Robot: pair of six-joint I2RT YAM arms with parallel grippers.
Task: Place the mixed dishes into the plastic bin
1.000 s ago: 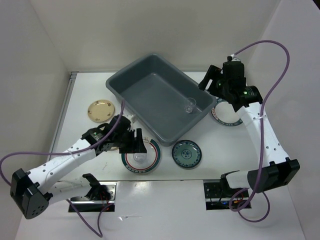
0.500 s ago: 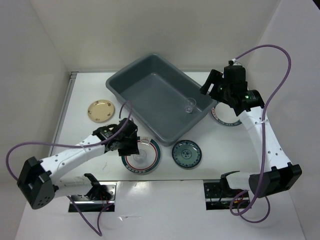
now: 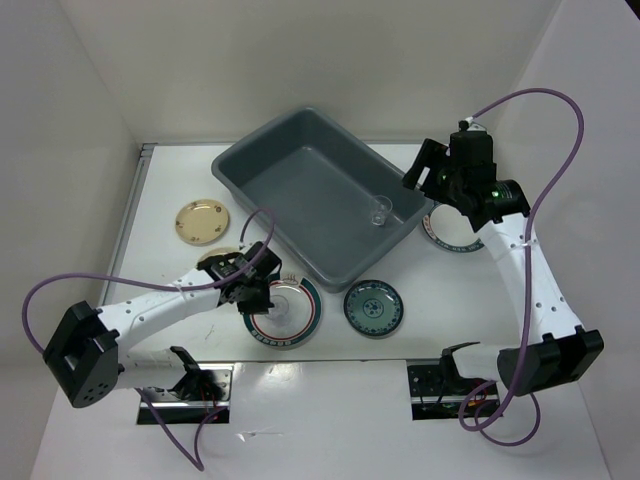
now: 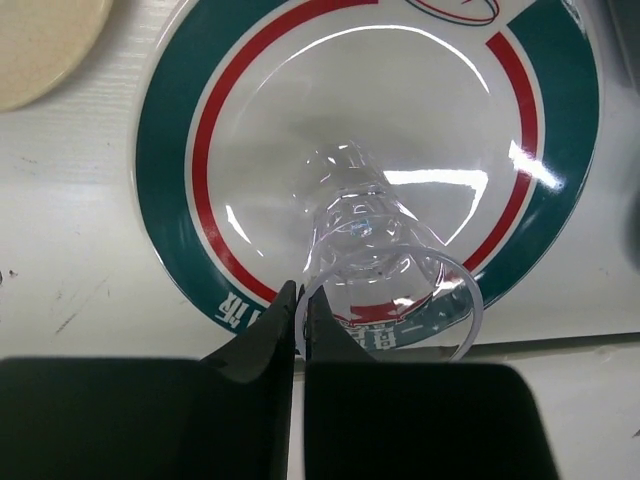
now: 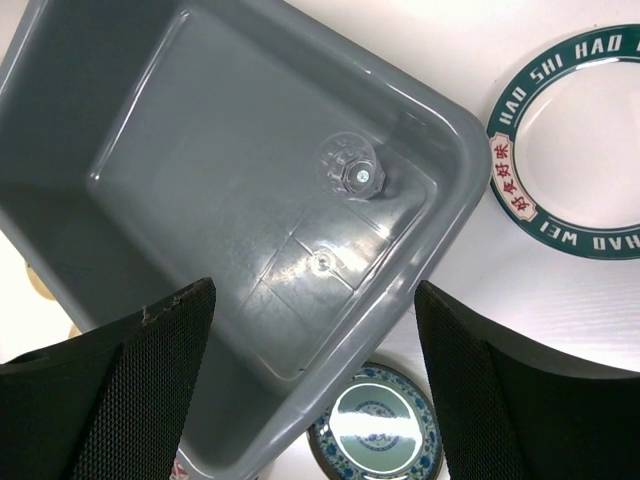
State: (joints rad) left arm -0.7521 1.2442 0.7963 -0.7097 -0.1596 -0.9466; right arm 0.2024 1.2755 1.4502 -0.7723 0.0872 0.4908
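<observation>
So the left fingers (image 4: 300, 300) are pinched shut on the rim of a clear cup (image 4: 372, 245). The cup wall is sandwiched between the two tips, one inside and one outside. That cup sits on the red-and-green plate (image 4: 165, 150), roughly in the middle of it and tilted toward the wrist camera. A bit of the gold plate (image 4: 40, 40) peeks in at 10 o'clock in that view.

From the top camera, the plastic bin (image 3: 262, 160) is in the middle of the tabletop, turned at an angle. The red-and-green plate is just off its 7 o'clock side. The small teal plate (image 3: 373, 307) sits at about 5 o'clock and the gold plate is over at 9 o'clock, both flat on the tabletop. The dark-rimmed plate (image 3: 445, 243) is at 3 o'clock, close to the bin wall and partly under the right arm.

The right fingers (image 5: 312, 290) are spread wide open with nothing in them, hanging above the bin's 3 o'clock end. Another clear cup (image 5: 348, 168) is inside the bin, standing on the floor near that same corner. No plates are in the bin, they're all out on the tabletop.
</observation>
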